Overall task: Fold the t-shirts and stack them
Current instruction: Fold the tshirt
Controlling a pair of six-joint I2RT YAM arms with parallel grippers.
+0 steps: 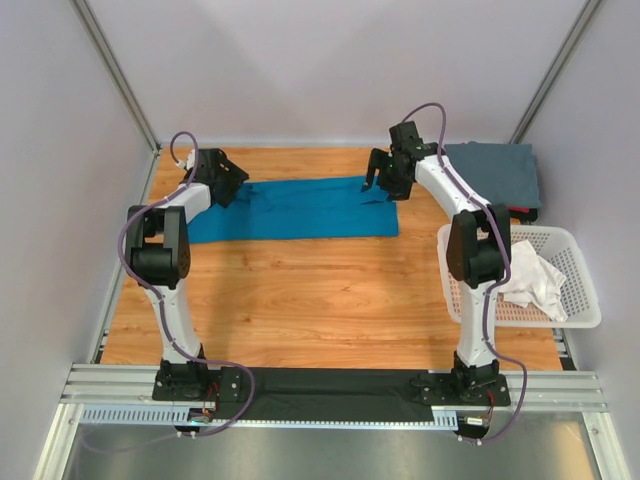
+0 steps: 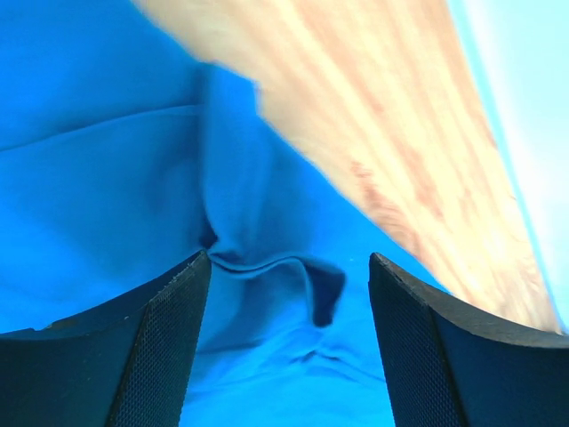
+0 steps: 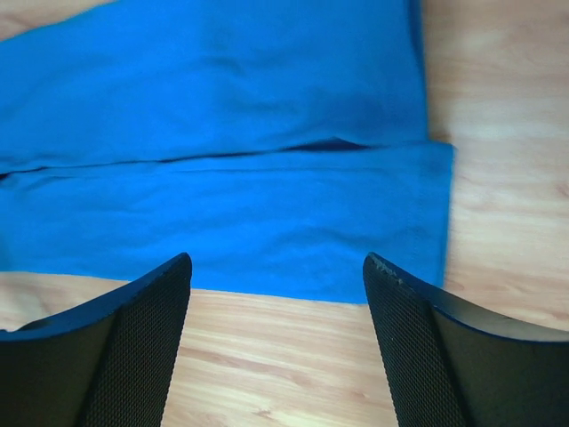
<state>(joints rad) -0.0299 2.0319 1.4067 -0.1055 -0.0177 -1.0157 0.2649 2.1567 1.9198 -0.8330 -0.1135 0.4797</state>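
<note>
The teal-blue t-shirt (image 1: 300, 208) lies folded into a long strip across the far part of the table. My left gripper (image 1: 235, 185) is open over its left end; the left wrist view shows rumpled blue cloth (image 2: 276, 294) between the open fingers, not gripped. My right gripper (image 1: 385, 185) is open above the shirt's right end; its wrist view shows the blue shirt (image 3: 231, 160) and bare wood between the fingers. The slate grey t-shirt (image 1: 495, 172) lies folded at the far right. The white t-shirt (image 1: 530, 280) lies crumpled in the basket.
A white plastic lattice basket (image 1: 585, 300) stands at the right edge of the table. A small dark and red object (image 1: 525, 213) shows beside the grey shirt. Grey walls close off the back and sides. A dark cloth (image 1: 330, 392) lies along the near rail.
</note>
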